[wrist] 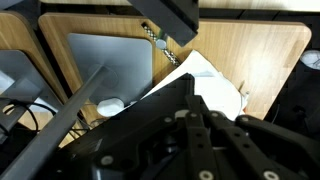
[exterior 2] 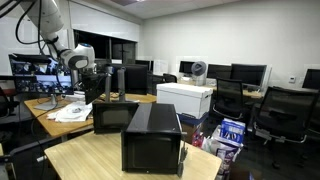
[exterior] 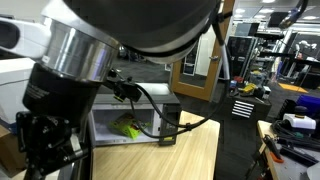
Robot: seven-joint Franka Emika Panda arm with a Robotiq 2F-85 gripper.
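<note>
In the wrist view my gripper (wrist: pixel 196 132) fills the lower half, and its black fingers (wrist: pixel 165 120) are pressed together with nothing between them. It hangs above a wooden table (wrist: pixel 265 50). Below it lie a crumpled white cloth (wrist: pixel 207 82) and the flat grey base of a monitor stand. In an exterior view the arm reaches from the upper left, and the gripper (exterior 2: pixel 101 88) hangs over the far table near the white cloth (exterior 2: pixel 72 112). In an exterior view the arm's silver and black wrist (exterior: pixel 60 80) blocks most of the left side.
A black microwave (exterior 2: pixel 152 140) stands on the near table with its door (exterior 2: pixel 113 117) swung open. Its lit inside holds a yellow-green object (exterior: pixel 127 127). A white box (exterior 2: pixel 185 98), monitors (exterior 2: pixel 35 70) and office chairs (exterior 2: pixel 280 110) stand around.
</note>
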